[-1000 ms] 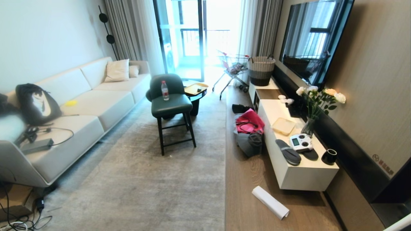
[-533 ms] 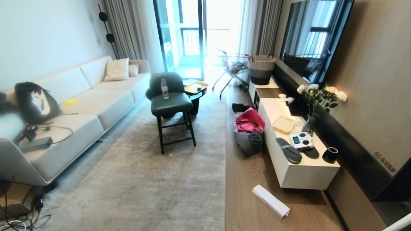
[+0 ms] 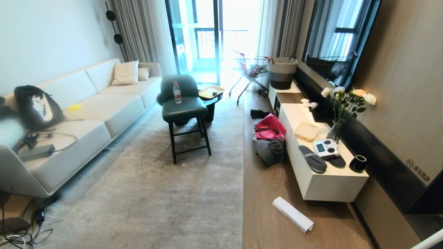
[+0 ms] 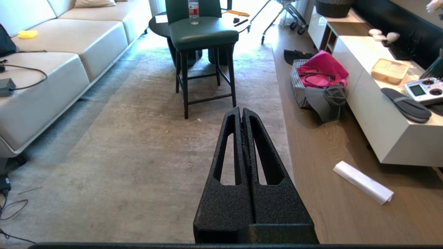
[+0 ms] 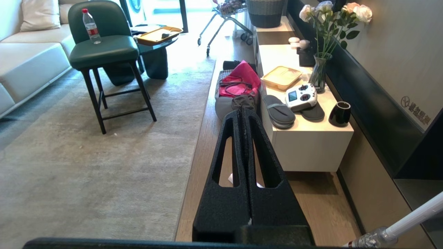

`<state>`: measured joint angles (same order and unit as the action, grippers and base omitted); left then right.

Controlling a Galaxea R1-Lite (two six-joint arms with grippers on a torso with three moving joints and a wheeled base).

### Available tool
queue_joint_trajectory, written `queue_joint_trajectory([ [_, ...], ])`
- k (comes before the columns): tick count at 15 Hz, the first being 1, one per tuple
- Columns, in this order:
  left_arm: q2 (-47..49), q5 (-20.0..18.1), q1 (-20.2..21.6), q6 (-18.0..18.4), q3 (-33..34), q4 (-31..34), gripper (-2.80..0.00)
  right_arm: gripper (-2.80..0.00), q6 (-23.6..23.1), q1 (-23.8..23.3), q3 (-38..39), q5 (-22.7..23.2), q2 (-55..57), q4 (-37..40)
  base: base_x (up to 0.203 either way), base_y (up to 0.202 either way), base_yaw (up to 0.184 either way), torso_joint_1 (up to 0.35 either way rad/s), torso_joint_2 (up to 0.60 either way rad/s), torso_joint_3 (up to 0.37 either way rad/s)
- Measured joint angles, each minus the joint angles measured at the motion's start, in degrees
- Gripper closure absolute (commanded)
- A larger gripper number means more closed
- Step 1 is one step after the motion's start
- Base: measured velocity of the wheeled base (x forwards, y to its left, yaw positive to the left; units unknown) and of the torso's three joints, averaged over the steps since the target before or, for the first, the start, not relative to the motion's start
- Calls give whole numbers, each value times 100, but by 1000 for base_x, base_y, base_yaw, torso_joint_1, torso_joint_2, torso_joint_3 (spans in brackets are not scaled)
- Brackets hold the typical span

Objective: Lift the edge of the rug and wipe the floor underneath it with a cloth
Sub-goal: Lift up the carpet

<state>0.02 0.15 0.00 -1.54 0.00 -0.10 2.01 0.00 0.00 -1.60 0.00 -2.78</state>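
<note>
Grey rug [image 3: 155, 193] flat across the lower middle of the head view, its right edge touching bare wood floor [image 3: 263, 193]. White paper roll [image 3: 292, 214] on the floor at lower right, near the white bench [image 3: 328, 186]. Green stool [image 3: 185, 110] on the rug, bottle on top. Left tool [image 4: 241, 112] and right tool [image 5: 241, 113] both pressed together, holding nothing. Cloth nowhere seen.

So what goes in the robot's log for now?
left claw: shut, empty | right claw: shut, empty | rug: flat | cloth: unseen
</note>
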Motion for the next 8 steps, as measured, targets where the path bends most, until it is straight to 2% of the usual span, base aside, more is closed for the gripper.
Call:
queue_joint_trajectory([
  [8, 0, 1, 0, 0, 0, 7, 0, 0, 1, -2, 0, -2, 0, 4, 0, 0, 0, -137, 330, 194],
])
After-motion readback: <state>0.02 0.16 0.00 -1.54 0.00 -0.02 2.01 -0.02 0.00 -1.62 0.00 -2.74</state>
